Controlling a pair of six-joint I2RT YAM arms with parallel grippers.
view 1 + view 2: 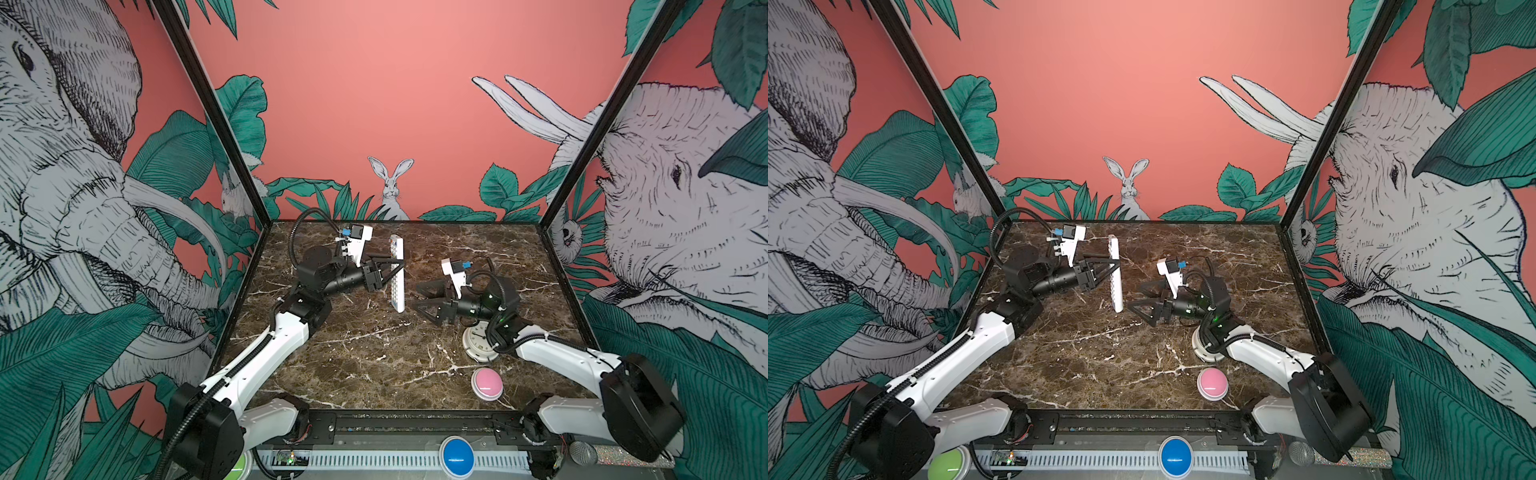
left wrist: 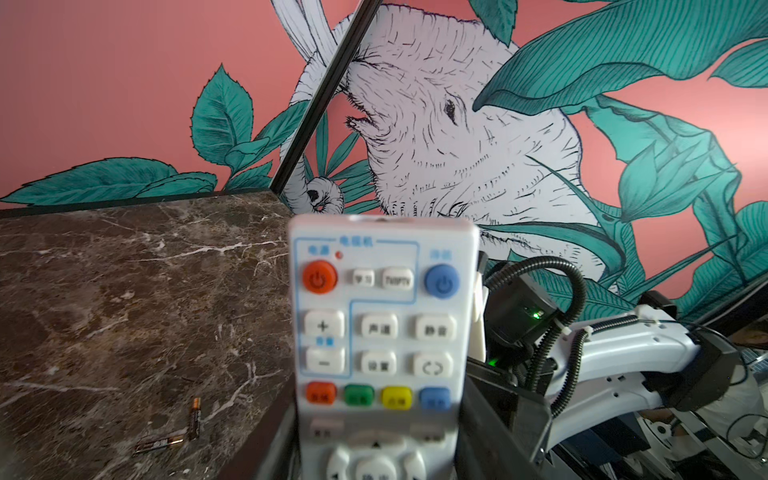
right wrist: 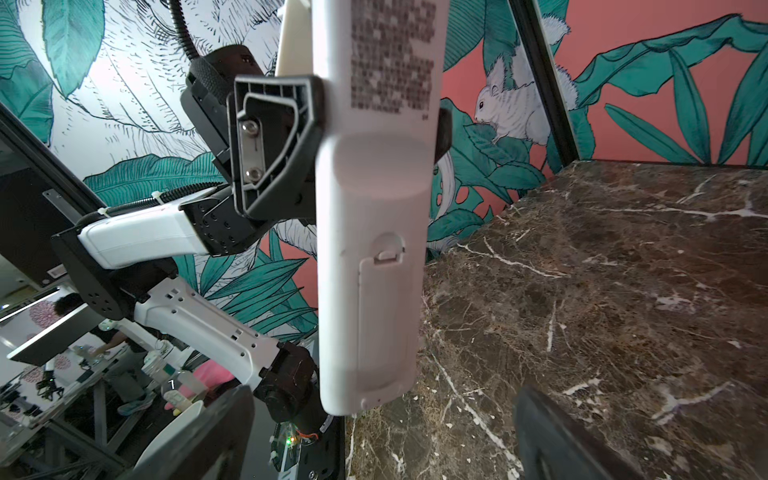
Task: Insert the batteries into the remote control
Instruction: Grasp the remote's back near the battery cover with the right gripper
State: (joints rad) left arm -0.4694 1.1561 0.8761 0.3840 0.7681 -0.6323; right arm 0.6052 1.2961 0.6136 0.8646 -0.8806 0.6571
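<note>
Overall: two arms over a dark marbled worktop.
Top views, remote: remote control at 12 o'clock of the worktop centre. It is upright, button face to 9 o'clock. It is clear of the worktop.
Top views, left: left gripper comes in from 9 o'clock, fingers pinching the remote control mid-length.
Top views, right: right gripper just at 3 o'clock of the remote control, fingers spread wide, apart from it.
Top views, rest: white clock at 5 o'clock, partly under the right arm. Pink button by the front edge at 5 o'clock. Blue button off the worktop at 6 o'clock.
Left wrist: button face of remote control, orange and blue round buttons at its top end. Two batteries lie on the worktop, close together, well apart from it.
Right wrist: plain white back of remote control. Sticker blurred, battery cover in place. One left finger pressed to its edge; right gripper's fingers spread either side.
</note>
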